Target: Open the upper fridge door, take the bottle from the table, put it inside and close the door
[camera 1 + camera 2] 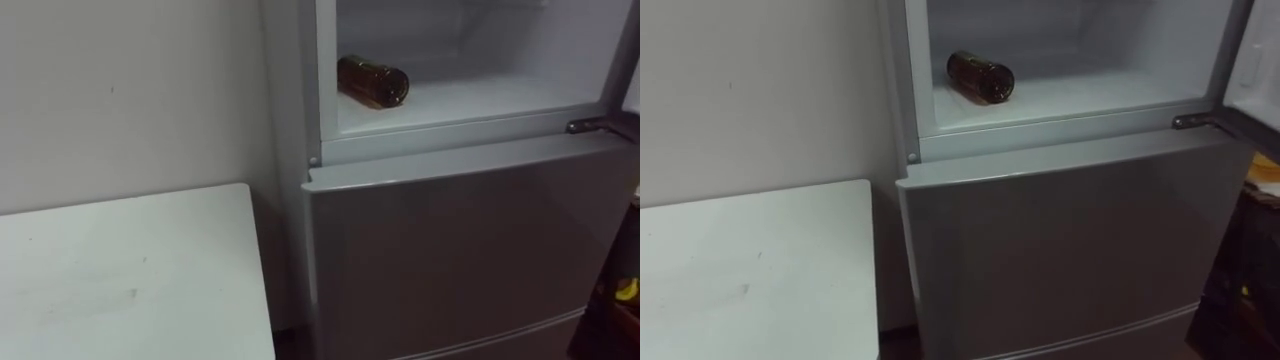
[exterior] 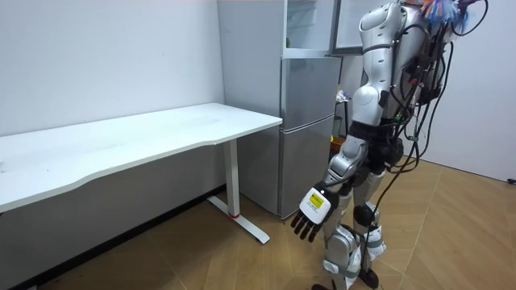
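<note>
This looks like a bare test room set up as a home corner. It has plain white walls (image 2: 105,56) and a wood-plank floor (image 2: 459,234). A long white counter (image 2: 121,145) stands on the left, with a grey household fridge (image 2: 306,129) just to its right.

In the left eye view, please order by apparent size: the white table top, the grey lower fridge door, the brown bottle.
1. Grey lower fridge door.
2. White table top, somewhat smaller; the frame cuts both.
3. Dark brown bottle lying on its side, clearly smallest.
</note>
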Robot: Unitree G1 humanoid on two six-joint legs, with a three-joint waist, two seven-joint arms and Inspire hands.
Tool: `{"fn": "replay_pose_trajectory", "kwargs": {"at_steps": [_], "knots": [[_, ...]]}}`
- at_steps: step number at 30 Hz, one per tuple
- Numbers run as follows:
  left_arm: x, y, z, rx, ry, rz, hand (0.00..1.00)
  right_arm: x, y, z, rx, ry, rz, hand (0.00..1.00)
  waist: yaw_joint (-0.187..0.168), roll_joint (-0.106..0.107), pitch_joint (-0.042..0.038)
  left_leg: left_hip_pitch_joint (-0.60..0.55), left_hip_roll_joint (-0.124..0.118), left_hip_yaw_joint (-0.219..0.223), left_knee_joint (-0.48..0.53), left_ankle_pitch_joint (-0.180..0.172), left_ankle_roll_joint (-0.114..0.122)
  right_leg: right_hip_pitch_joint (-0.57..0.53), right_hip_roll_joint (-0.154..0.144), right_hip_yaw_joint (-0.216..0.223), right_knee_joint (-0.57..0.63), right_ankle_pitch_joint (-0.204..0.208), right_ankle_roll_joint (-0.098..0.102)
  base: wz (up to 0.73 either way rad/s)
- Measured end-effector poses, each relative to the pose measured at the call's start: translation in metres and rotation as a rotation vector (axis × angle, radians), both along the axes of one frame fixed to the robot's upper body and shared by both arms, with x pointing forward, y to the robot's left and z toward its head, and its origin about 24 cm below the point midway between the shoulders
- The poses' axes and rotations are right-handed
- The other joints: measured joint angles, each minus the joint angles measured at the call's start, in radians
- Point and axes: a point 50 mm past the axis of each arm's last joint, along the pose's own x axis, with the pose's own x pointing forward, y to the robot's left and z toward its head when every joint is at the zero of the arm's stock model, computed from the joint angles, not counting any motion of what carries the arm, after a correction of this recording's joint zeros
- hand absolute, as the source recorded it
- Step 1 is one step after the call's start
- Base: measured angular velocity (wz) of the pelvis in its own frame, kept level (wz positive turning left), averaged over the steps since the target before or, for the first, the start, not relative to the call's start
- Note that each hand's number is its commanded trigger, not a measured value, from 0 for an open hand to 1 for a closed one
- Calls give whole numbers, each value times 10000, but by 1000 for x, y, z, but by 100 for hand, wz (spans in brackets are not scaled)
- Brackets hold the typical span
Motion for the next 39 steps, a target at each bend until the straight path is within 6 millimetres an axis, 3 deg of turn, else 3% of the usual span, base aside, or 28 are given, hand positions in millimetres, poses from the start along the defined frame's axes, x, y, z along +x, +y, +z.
{"fn": "replay_pose_trajectory", "kwargs": {"at_steps": [6, 14, 20, 28, 32, 39], "knots": [[0, 0, 0, -98, -2, -7, 0, 6, 17, -3, -281, 11, 1328, 0, 77, 1, -4, -111, 1, -23, 18, 2, 2, -29, 2, -15, -6, 34, -20, 0], [-4, 0, 0, -294, 178, -36, 0, 11, 36, -7, -470, 222, 2691, 0, 491, -73, 0, -121, 6, -175, 8, 4, 4, 113, 16, -132, -255, 107, -8, 5], [-2, -1, -1, -419, 279, -103, 0, 13, 39, -9, -1126, 636, 3041, 0, 881, -164, 38, -136, 13, -327, 7, 5, 2, 297, 28, -310, -533, 135, 5, 11], [4, -2, -2, -457, 277, -240, 0, 14, 41, -7, -1464, 524, 3520, 0, 995, -205, 76, -136, 13, -307, -27, 3, -1, 532, 26, -467, -874, 166, 25, 5], [12, -2, -3, -401, 129, -291, 0, 15, 43, -7, -1950, 565, 3683, 0, 1024, -108, 109, -124, 13, -302, -39, 0, -7, 564, 19, -521, -886, 167, 25, 0], [7, -2, -3, -382, 443, -240, 0, 17, 45, -12, -2262, 686, 4243, 0, 919, -53, 114, -31, 19, -294, -50, -13, -26, 645, 14, -557, -886, 164, 26, 0]]}}
